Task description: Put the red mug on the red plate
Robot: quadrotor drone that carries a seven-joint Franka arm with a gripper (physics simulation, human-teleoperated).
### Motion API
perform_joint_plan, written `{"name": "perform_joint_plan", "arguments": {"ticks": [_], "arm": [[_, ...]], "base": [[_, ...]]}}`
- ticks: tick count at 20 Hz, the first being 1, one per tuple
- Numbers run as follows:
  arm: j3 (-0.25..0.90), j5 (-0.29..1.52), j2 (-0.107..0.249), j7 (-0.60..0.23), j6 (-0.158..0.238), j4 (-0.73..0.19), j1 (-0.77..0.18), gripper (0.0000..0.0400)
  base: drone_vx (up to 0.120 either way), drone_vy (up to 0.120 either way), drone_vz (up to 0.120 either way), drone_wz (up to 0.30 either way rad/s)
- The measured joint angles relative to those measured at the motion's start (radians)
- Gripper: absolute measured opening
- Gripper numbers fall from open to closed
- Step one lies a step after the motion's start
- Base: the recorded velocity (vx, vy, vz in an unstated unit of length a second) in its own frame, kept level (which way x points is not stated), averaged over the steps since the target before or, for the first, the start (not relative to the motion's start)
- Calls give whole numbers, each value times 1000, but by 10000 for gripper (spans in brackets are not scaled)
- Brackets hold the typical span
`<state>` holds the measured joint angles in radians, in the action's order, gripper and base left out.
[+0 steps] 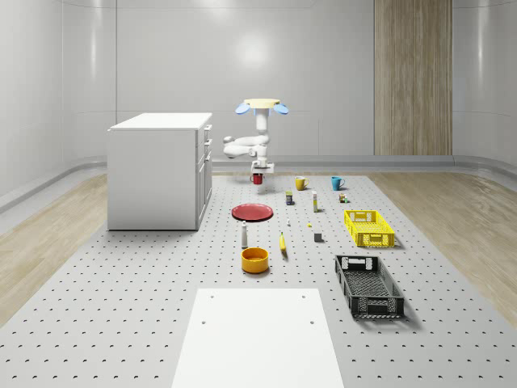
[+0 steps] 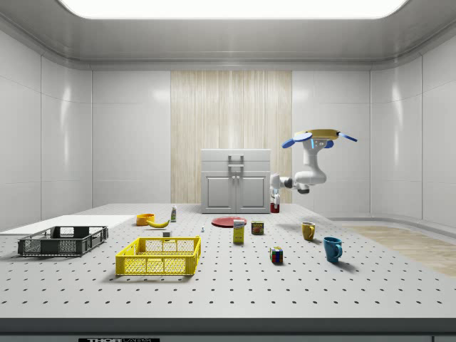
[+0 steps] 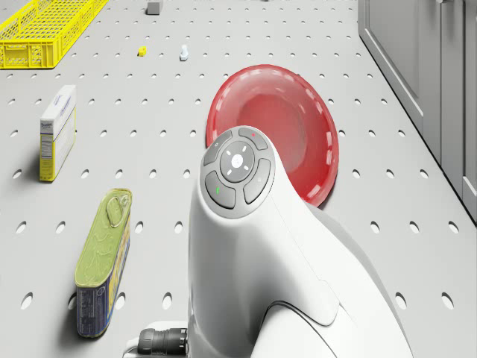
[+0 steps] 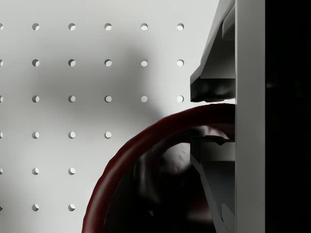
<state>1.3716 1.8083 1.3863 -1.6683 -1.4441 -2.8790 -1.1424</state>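
The red mug (image 1: 258, 179) hangs just above the far part of the table, and my gripper (image 1: 258, 171) is shut on its rim from above. In the wrist view the dark red mug rim (image 4: 141, 145) runs between the two fingers (image 4: 214, 87). The red plate (image 1: 253, 212) lies flat on the table, nearer the camera than the mug and apart from it. In the side view the mug (image 2: 275, 207) is to the right of the plate (image 2: 229, 221). The drone (image 1: 262, 105) hovers over the table's far part above the mug. The drone view shows the plate (image 3: 298, 127) beyond my arm's wrist (image 3: 238, 171).
A white cabinet (image 1: 157, 170) stands left of the plate. A yellow mug (image 1: 300, 183) and a blue mug (image 1: 337, 183) sit right of the gripper. A tin (image 3: 104, 261), a box (image 3: 58, 130), an orange bowl (image 1: 254, 259), a banana (image 1: 283, 242), a yellow crate (image 1: 368, 227) and a black crate (image 1: 368, 284) lie nearer.
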Motion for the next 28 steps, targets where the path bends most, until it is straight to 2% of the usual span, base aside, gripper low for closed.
{"name": "perform_joint_plan", "arguments": {"ticks": [7, 28], "arm": [[4, -9, 21, -4, -19, 1, -5, 100], [13, -31, 73, -13, -68, 3, -15, 100]], "base": [[120, -120, 0, 0], [120, 8, 0, 0]]}}
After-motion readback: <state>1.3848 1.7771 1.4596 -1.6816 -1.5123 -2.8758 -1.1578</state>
